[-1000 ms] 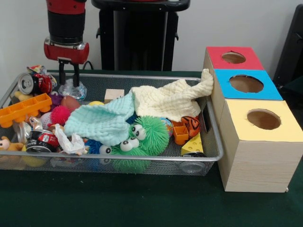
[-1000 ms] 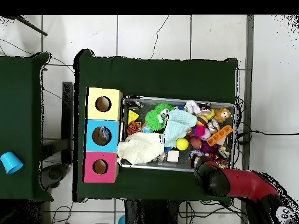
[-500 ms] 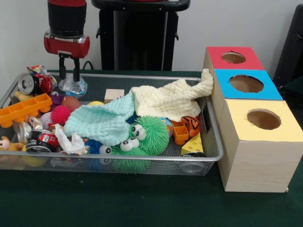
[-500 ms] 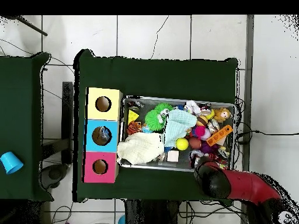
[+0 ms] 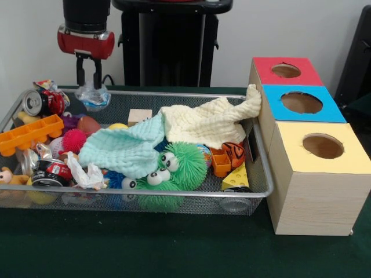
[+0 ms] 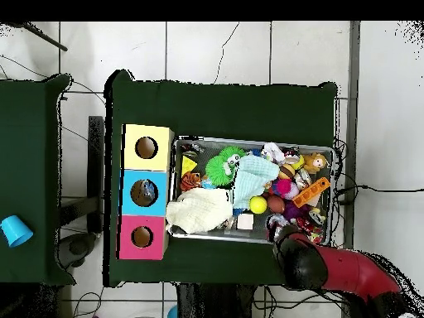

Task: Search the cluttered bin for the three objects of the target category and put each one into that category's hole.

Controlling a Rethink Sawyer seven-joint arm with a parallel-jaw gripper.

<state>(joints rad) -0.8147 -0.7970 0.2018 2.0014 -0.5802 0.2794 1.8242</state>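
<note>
The wire mesh bin [image 5: 174, 94] is full of toys and cloths; it also shows in the overhead view [image 6: 248, 140]. My gripper [image 5: 88, 85] hangs over the bin's back left corner in the front view. It is shut on the top of a small clear wrinkly bottle [image 5: 94, 98], which hangs at about rim height. In the overhead view the red and black arm [image 6: 308, 259] partly covers the gripper and the bottle. Other such bottles are not plainly visible; a clear round thing [image 5: 235, 204] lies low at the bin's front right.
A box with three holes stands right of the bin: red top [image 5: 286, 70], blue top [image 5: 301, 103], yellow top [image 5: 323, 146]. The bin holds a cream cloth [image 5: 208, 121], a mint cloth [image 5: 124, 147], green spiky balls [image 5: 174, 168], drink cans [image 5: 40, 101] and an orange tray [image 5: 29, 133].
My gripper has risen from the bin's back left corner with the clear bottle in its fingers; the bottle has come up off the pile to rim height.
</note>
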